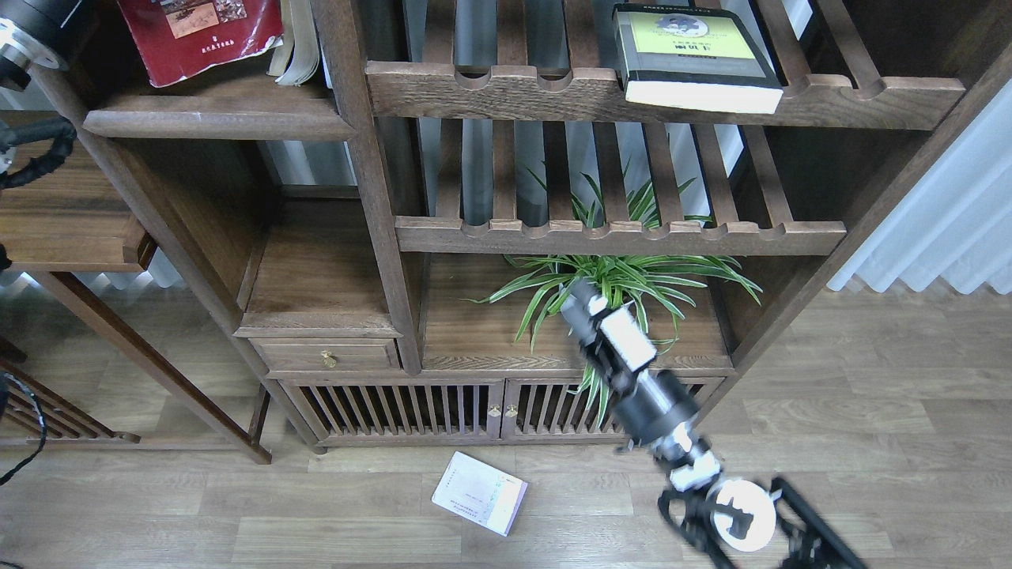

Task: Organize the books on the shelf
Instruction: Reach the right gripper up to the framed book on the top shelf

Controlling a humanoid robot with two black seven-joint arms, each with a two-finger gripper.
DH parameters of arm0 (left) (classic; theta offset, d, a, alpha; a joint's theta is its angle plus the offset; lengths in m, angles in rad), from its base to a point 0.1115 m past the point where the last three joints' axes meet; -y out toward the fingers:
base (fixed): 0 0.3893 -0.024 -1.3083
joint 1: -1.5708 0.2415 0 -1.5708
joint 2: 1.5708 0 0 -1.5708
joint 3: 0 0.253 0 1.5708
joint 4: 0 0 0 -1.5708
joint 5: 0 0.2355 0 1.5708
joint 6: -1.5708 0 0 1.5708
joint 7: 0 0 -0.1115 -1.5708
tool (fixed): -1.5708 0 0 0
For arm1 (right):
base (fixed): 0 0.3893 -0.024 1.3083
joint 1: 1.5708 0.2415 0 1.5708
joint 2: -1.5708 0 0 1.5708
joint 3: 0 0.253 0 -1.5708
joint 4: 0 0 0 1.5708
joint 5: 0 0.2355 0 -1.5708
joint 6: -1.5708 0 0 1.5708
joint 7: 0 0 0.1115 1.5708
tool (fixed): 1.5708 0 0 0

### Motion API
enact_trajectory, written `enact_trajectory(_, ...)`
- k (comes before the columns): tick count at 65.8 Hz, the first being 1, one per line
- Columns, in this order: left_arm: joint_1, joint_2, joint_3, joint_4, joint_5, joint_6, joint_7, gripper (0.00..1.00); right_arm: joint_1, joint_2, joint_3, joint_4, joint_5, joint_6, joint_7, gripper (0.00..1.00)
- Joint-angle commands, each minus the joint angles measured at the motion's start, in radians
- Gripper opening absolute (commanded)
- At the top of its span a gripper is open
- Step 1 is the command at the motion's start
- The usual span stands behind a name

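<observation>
The red book lies tilted near the front of the solid dark-brown shelf at top left, partly cut off by the top edge. My left arm comes in beside it; its gripper is out of view. The thick yellow-green-and-grey book lies flat on the upper slatted rack, overhanging its front rail. The thin white-to-lavender book lies on the floor in front of the cabinet doors. My right gripper is raised in front of the plant, blurred, and its fingers cannot be told apart.
A pale book with fanned pages stands on the shelf right of the red book. A potted spider plant sits on the cabinet top under the lower slatted rack. A small drawer is at left. A curtain hangs at right.
</observation>
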Motion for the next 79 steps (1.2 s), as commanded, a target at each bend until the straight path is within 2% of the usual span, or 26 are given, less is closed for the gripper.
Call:
enact_trajectory(1,0.001,-0.004,0.0,0.019,-0.013,0.0,-0.002,0.11,0.073,0.0,0.061,0.0,0.004,-0.069,0.023,0.98)
enact_trajectory(10,0.002,-0.003,0.003,0.019,-0.015,0.0,-0.002,0.14,0.115,0.0,0.099,0.023,0.004,-0.101,0.023,0.98)
enact_trajectory(16,0.005,-0.003,0.011,0.019,-0.016,0.0,-0.001,0.23,0.121,0.0,0.101,0.047,0.004,-0.137,0.023,0.97)
enact_trajectory(18,0.007,-0.003,0.013,0.019,-0.016,0.0,0.004,0.32,0.124,0.0,0.101,0.053,0.004,-0.15,0.023,0.97)
enact_trajectory(21,0.01,-0.004,0.016,0.019,-0.016,0.0,0.004,0.55,0.13,0.0,0.102,0.061,0.004,-0.167,0.023,0.97)
enact_trajectory(22,0.01,-0.004,0.016,0.019,-0.018,0.0,0.004,0.58,0.13,0.0,0.101,0.061,0.004,-0.169,0.023,0.97)
enact_trajectory(23,0.013,-0.004,0.016,0.017,-0.021,0.0,-0.001,0.68,0.135,0.0,0.102,0.064,0.004,-0.17,0.023,0.97)
enact_trajectory(25,0.014,-0.006,0.016,0.017,-0.027,0.0,-0.001,0.74,0.138,0.0,0.102,0.064,0.004,-0.17,0.023,0.97)
enact_trajectory(26,0.017,-0.006,0.016,0.017,-0.036,0.0,-0.001,0.8,0.141,0.0,0.102,0.064,0.004,-0.172,0.023,0.97)
enact_trajectory(28,0.02,-0.006,0.016,0.016,-0.054,0.0,-0.001,0.84,0.147,0.0,0.104,0.064,0.004,-0.173,0.023,0.97)
enact_trajectory(42,0.024,-0.003,0.02,0.006,-0.088,0.0,0.002,0.99,0.214,0.0,0.156,0.061,0.004,-0.238,0.023,0.98)
enact_trajectory(53,0.027,-0.004,0.022,-0.044,-0.156,0.0,-0.013,0.99,0.265,0.0,0.193,0.06,0.004,-0.324,0.023,0.98)
enact_trajectory(66,0.074,-0.012,0.026,-0.133,-0.312,0.0,-0.004,1.0,0.306,0.0,0.213,0.058,0.004,-0.394,0.026,0.97)
enact_trajectory(71,0.112,-0.004,0.019,-0.179,-0.318,0.0,-0.004,1.0,0.306,0.0,0.214,0.06,0.004,-0.401,0.035,0.92)
enact_trajectory(79,0.192,0.0,-0.003,-0.268,-0.326,0.0,0.002,1.0,0.306,0.0,0.214,0.058,0.004,-0.401,0.075,0.83)
